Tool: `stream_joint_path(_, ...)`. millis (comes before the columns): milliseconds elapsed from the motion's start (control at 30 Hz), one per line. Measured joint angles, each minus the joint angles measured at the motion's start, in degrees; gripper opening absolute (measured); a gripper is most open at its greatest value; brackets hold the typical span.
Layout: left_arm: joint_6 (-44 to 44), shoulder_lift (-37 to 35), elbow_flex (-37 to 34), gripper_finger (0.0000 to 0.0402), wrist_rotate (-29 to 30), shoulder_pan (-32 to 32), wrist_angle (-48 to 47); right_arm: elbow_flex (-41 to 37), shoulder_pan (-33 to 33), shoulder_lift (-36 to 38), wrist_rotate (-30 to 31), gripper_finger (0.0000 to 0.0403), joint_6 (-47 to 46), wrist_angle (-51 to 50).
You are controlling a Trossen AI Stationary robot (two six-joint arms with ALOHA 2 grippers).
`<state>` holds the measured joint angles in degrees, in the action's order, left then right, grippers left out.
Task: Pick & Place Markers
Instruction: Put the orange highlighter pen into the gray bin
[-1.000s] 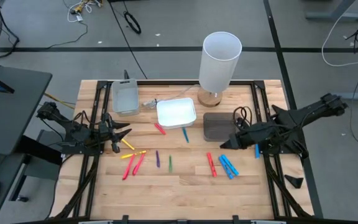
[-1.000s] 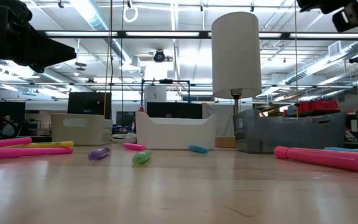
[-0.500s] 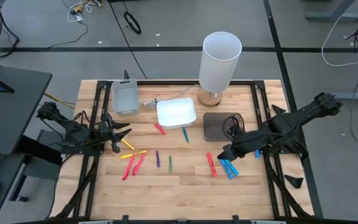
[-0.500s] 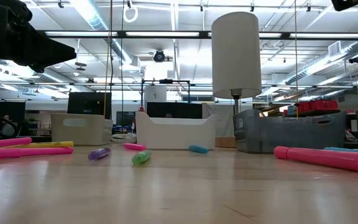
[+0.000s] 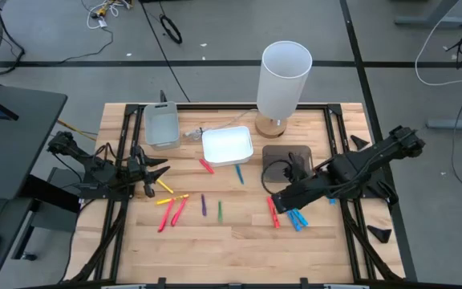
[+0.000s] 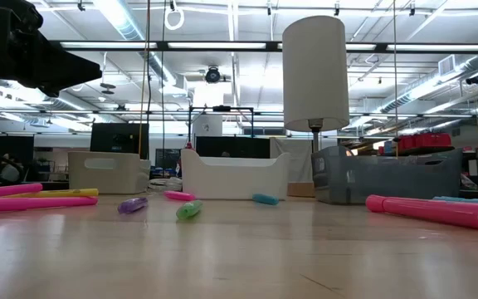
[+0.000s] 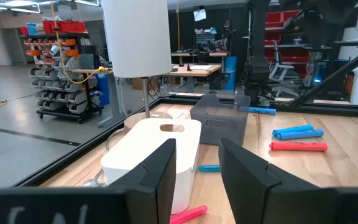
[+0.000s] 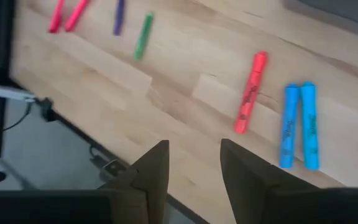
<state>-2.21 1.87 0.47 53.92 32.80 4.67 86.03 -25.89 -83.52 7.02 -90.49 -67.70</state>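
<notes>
Since a second ago your right gripper has turned and shifted a little toward the front of the table, and the right gripper (image 5: 277, 201) now hangs above the red marker (image 5: 273, 212) and the two blue markers (image 5: 296, 217) on the right half of the table (image 5: 239, 233); nothing else has budged. Biggest thing up there is the white lamp (image 5: 283, 80) at the back, then three trays in front of it: grey (image 5: 161, 124), white (image 5: 228, 146) and dark (image 5: 283, 160). Your left gripper (image 5: 157, 174) waits at the left edge, fingers slightly apart with nothing between them. The right one's fingers are spread a modest gap and empty too, going by its wrist view, where the red marker (image 8: 250, 92) and the blue pair (image 8: 298, 124) lie ahead of it. The rest of the markers are scattered mid-table: pink and yellow ones (image 5: 171, 209) on the left, purple (image 5: 203, 204) and green (image 5: 220, 210) in the middle. Looks like you're in the approach step of a pick, nothing grabbed yet. Next you'd want to line the fingers across one marker, probably the red, drop down and close.
</notes>
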Motion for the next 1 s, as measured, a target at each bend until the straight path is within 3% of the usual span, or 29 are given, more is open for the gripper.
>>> stream_joint_path(367,0.0,0.0,0.0,0.0128,0.0,0.0,0.0,8.1,1.2,-8.1,-0.4,0.0143,-4.1,-8.2)
stream_joint_path(1000,0.0,0.0,0.0,0.0128,0.0,0.0,0.0,3.9,1.3,-9.5,-0.4,0.0143,-5.0,-6.6)
